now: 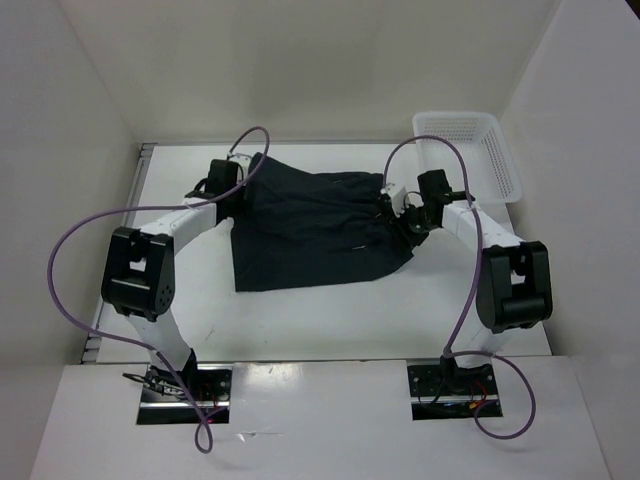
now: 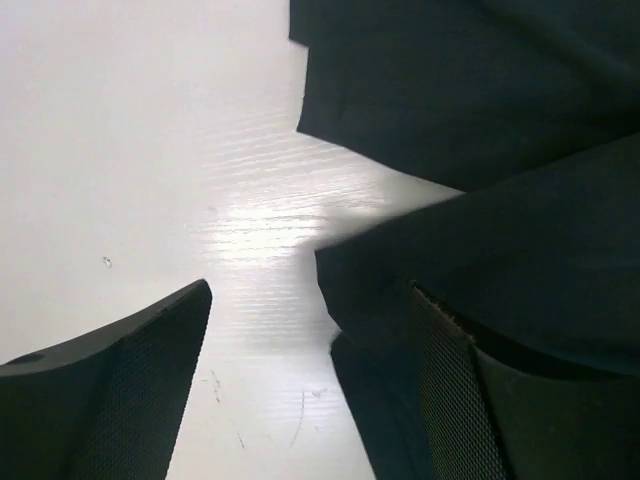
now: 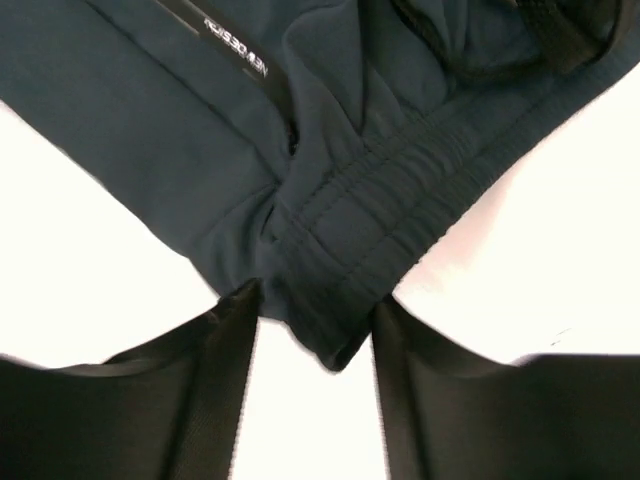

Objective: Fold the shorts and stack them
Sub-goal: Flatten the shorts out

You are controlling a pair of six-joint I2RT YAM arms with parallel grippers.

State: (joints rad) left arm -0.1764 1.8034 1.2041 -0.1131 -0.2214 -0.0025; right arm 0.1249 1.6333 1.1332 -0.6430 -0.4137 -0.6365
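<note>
The white counter (image 1: 300,320) is carrying everything, and the shorts (image 1: 315,230) are lying spread across its middle, dark navy and mostly flat, with the waistband end toward the right and the leg hems toward the left. The left arm (image 1: 140,270) is reaching forward from its base, bending at the elbow and angling inward to the far left corner of the shorts. The right arm (image 1: 510,280) is mirroring it, stretching in to the right edge of the cloth. A white mesh basket (image 1: 480,150) is sitting in the far right corner, apart from the shorts.

The left pincer (image 1: 232,188) is hanging low at the hem with its jaws spread wide and gripping nothing. Only its wrist camera is showing this: one finger (image 2: 120,380) is standing over bare counter, while the other finger (image 2: 450,400) is sitting right against a fold of dark fabric. Two layers of cloth are overlapping there, with a wedge of counter showing between them.

The right pincer (image 1: 395,205) is standing partly open. Its wrist view is showing what the overhead view is hiding: a bunched corner of the elastic waistband (image 3: 420,190) is poking down between the fingers and brushing the fingertips. Whether they are pressing it I cannot tell. A dark cord (image 3: 560,40) is lying near the waistband, and small white lettering (image 3: 238,45) is running across the fabric, too small to read.
</note>
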